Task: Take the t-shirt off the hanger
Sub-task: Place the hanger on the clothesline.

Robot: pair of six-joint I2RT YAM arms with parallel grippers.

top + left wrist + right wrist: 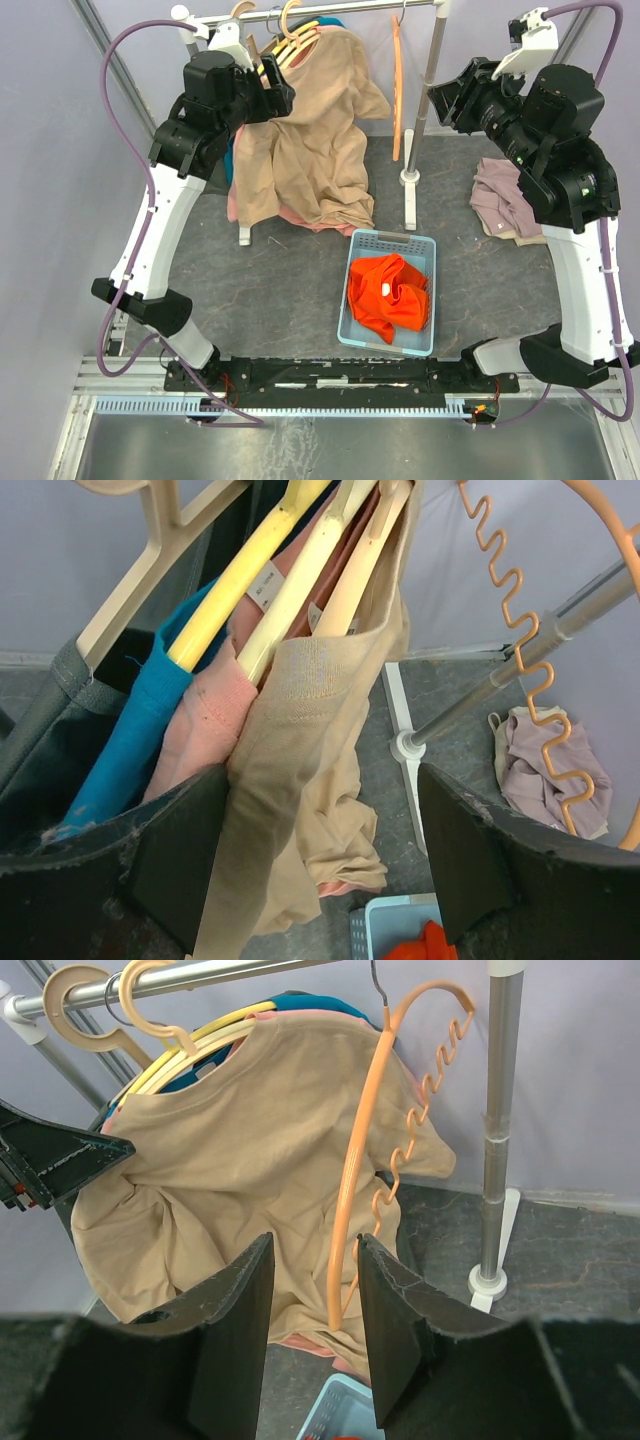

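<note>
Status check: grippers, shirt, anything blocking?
Left gripper open, tan t-shirt hanging loose between its fingers. Right gripper open, empty. Shirt not yet off cream hanger. Empty orange hanger hangs between right gripper and shirt.

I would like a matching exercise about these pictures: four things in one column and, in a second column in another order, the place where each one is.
Things
1. beige t-shirt
2. orange garment
3. bare orange hanger
4. mauve cloth

Places
A. inside the blue basket
B. lying in a heap on the table, at the right side
C. hanging from the rail among other garments
D. hanging from the rail with nothing on it, close to the post

Pairs: 1-C, 2-A, 3-D, 4-B
</note>
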